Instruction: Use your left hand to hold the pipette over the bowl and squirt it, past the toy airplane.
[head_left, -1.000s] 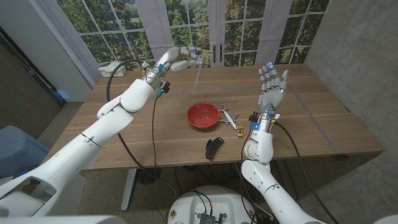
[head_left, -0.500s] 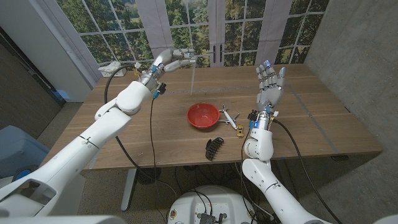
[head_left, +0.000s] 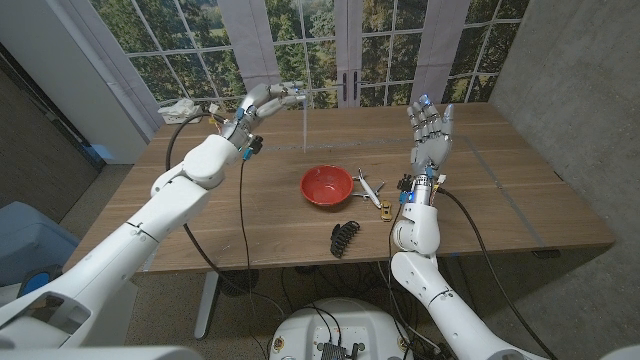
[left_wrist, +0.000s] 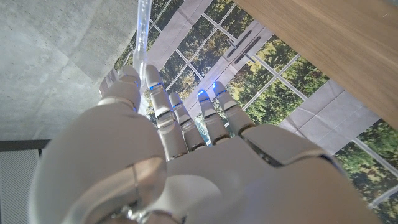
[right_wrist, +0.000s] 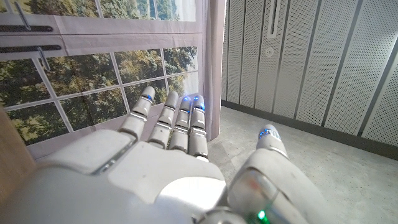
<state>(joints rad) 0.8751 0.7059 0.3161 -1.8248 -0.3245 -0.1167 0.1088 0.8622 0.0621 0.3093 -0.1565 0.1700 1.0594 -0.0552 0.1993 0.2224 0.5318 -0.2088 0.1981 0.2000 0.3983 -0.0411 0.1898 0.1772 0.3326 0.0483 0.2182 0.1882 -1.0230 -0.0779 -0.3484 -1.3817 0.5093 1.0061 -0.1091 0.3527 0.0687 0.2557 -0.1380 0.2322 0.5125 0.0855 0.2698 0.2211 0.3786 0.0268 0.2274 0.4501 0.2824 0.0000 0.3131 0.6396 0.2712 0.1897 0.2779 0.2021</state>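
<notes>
1. The left hand (head_left: 268, 97) is raised above the far part of the table (head_left: 200, 200), toward its far left corner, and pinches the top of the clear pipette (head_left: 303, 125). The left wrist view shows the tube (left_wrist: 141, 31) coming out beside the fingertips; the rest of the fingers lie close together.
2. The pipette hangs roughly upright with its tip above the tabletop, on the far-left side of the red bowl (head_left: 327, 185) and not yet over it.
3. The bowl sits near the middle of the table. The toy airplane (head_left: 368, 188) lies just beside it on the right, and a black hair claw clip (head_left: 344, 238) lies nearer the front edge.
4. The right hand (head_left: 428, 132) is held up over the right side of the table, fingers close together and slightly bent, thumb apart, holding nothing.
5. Judged progress: the pipette is picked up and lifted, so the grasp is done. What is left is carrying it over the bowl and squeezing it. Whether liquid is in the tube cannot be told.
</notes>
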